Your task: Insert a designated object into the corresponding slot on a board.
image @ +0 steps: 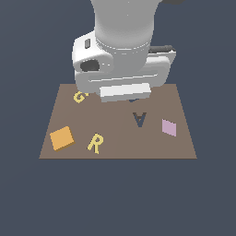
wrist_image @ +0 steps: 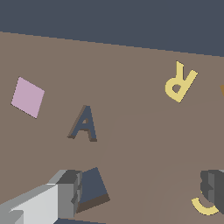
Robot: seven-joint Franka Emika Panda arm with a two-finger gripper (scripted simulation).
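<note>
Here the orange block (image: 61, 138) lies flat near the board's (image: 117, 147) corner at the exterior view's left, beside yellow R (image: 95, 143). The fingers (wrist_image: 70, 192) stand wide, empty, over the slot (wrist_image: 92, 188), near the A cut-out (wrist_image: 84, 124), pink tile (image: 168, 127) and G (image: 79, 97).

The board (image: 117, 143) is a large, flat, brown rectangle lying on a plain dark surface (image: 27, 193). Directly on the board lie:

- the orange block (image: 61, 138), near the corner at the exterior view's left;
- the yellow R (image: 95, 143), just beside the block;
- the yellow G (image: 79, 97), partly hidden by the arm;
- the pale pink tile (image: 169, 127), toward the exterior view's right.

Two dark cut-outs are sunk into the board: the A-shaped cut-out (image: 139, 119) and the square slot (wrist_image: 92, 188).
</note>
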